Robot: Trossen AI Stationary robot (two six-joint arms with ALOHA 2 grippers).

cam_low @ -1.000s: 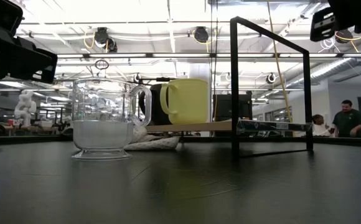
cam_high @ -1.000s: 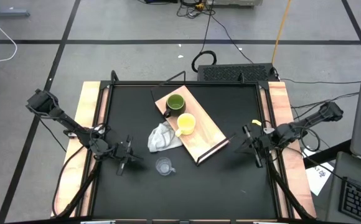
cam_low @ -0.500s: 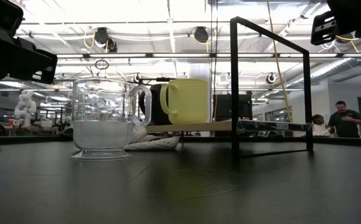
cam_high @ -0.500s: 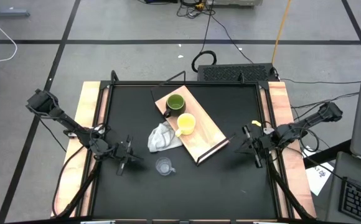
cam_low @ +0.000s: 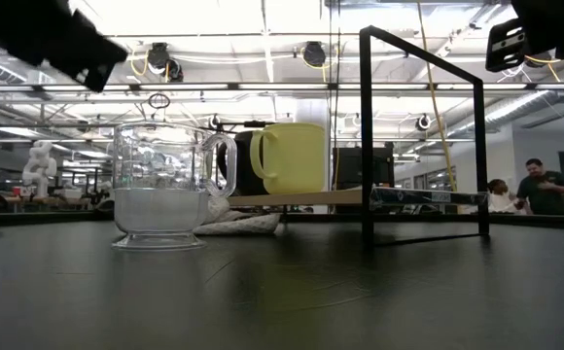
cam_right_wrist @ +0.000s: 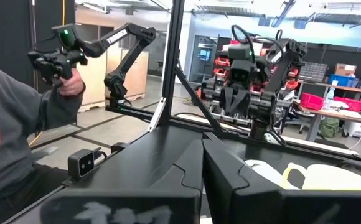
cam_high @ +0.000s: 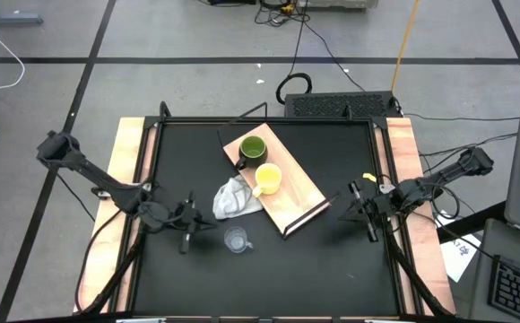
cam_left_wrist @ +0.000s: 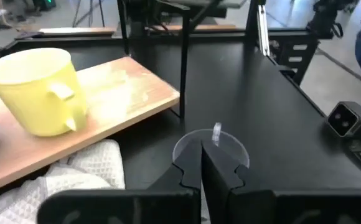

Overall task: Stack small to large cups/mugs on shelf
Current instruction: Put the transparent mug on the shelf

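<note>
Fingers of both grippers together; left wrist view alone shows, seemingly, the glass cup's (cam_left_wrist: 211, 149) rim.

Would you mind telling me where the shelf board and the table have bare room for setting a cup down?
The shelf is bare between the yellow mug and its near frame end. The tabletop is open beyond the glass cup. It is crowded around the green mug and cloth.

Robotics lab, spare robot arm (cam_right_wrist: 121, 46), ceiling strip lights (cam_low: 263, 87), floor cables (cam_high: 318, 40)
</note>
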